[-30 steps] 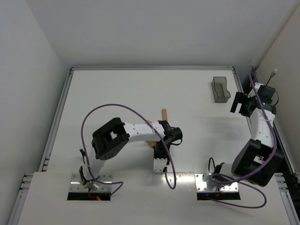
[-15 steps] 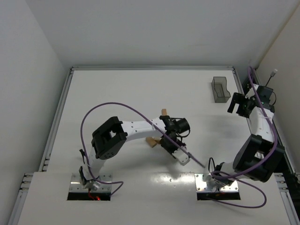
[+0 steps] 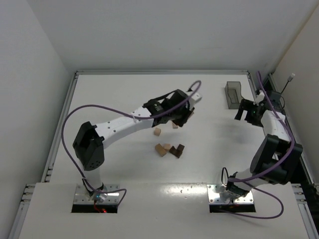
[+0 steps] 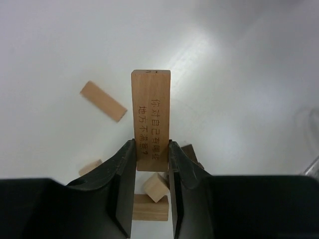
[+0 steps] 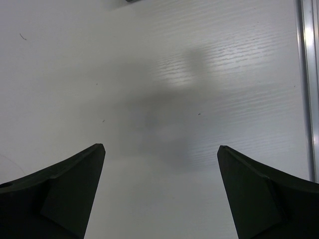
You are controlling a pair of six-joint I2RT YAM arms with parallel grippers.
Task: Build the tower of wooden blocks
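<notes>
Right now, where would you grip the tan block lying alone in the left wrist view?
Probably grip the lone tan block across its long sides at mid-length, from straight above: it lies flat, apart from the other blocks, both long sides free. The left gripper is holding an engraved block.

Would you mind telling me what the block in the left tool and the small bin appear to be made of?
The held block looks like bare light wood: matte tan face, dark engraved characters. The bin seems smoky translucent plastic: thin grey walls, see-through looking, though small in view.
</notes>
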